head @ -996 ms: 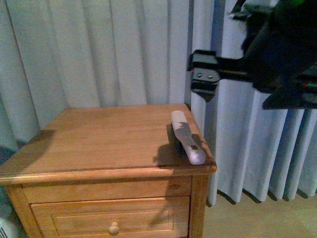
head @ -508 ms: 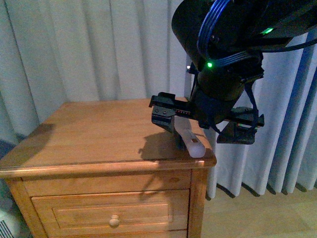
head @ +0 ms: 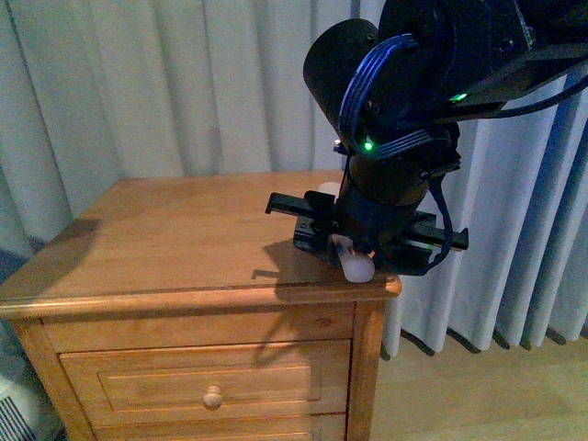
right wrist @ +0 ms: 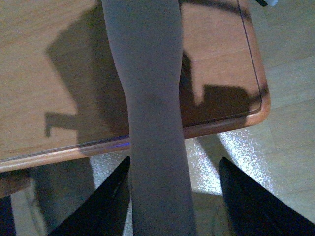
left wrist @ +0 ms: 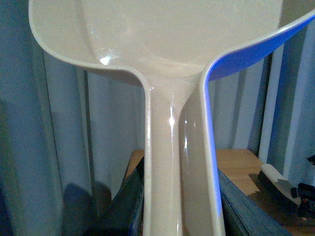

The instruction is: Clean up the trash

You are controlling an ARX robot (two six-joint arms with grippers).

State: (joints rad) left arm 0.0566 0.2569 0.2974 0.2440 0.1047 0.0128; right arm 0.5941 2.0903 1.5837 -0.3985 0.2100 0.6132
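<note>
Though the front view blocks it, right gripper seemingly straddles brush, jaws apart.

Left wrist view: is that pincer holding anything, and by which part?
Yes: the left pincer grips the beige dustpan by its long handle.

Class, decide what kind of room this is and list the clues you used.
Probably a bedroom or similar home room: a wooden bedside cabinet with drawers stands against floor-length pleated curtains.
</note>
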